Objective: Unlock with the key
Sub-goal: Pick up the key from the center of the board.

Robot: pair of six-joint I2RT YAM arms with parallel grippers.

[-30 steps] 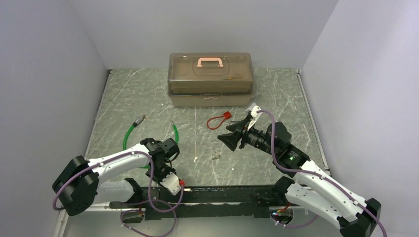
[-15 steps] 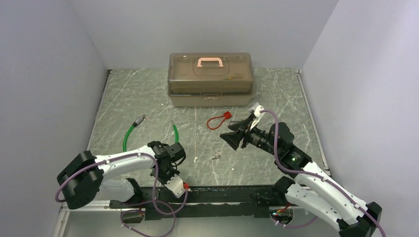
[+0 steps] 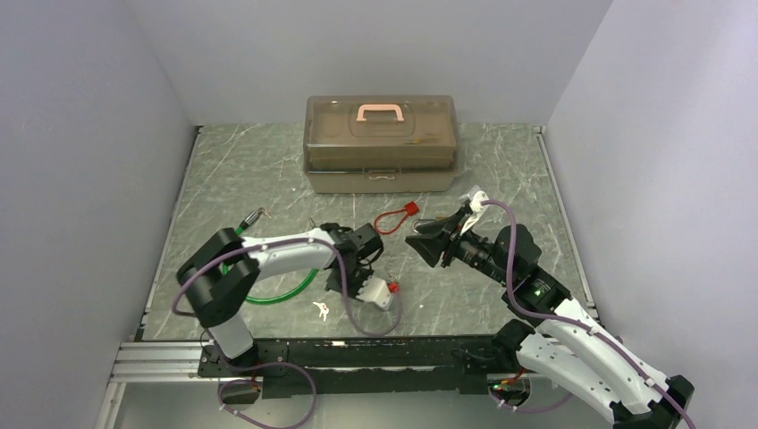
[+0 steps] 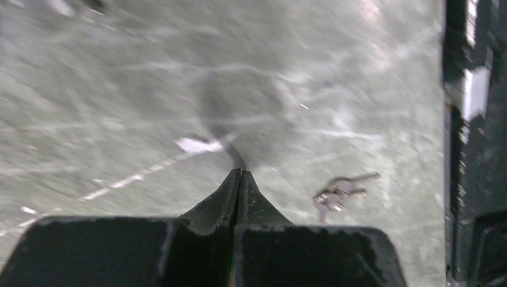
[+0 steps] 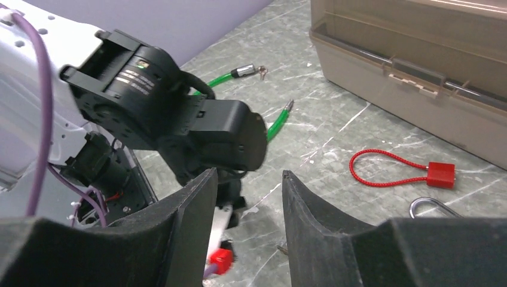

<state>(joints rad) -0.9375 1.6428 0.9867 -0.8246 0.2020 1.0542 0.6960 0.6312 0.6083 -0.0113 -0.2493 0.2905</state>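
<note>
Key [image 4: 339, 192], tiny and silver-grey, lies flat on the grey marbled table [image 3: 268, 170]. It shows only as a motion-blurred smear in the left wrist view, near the left fingers [image 4: 212, 206] but apart from them. A small ring or second piece seems attached, though the blur hides the detail. From overhead the key can be picked out beside the left arm [image 3: 286, 250].

The left fingers are pressed fully together with nothing between them; whether their tips touch the table cannot be told. A black rail [image 4: 472, 149] is cut off at that view's right edge.

The right fingers [image 5: 179, 239] stand partly spread and hold nothing, and the left arm's black wrist fills the gap between them. A silver shackle [image 5: 433, 206] pokes out behind one right finger, its body hidden. Nearby lie a red tag [image 5: 440, 174] on a red wire loop and a green cable [image 5: 275, 127], partly under the left arm. A tan toolbox [image 3: 382, 143], lid down, sits at the table's back.
</note>
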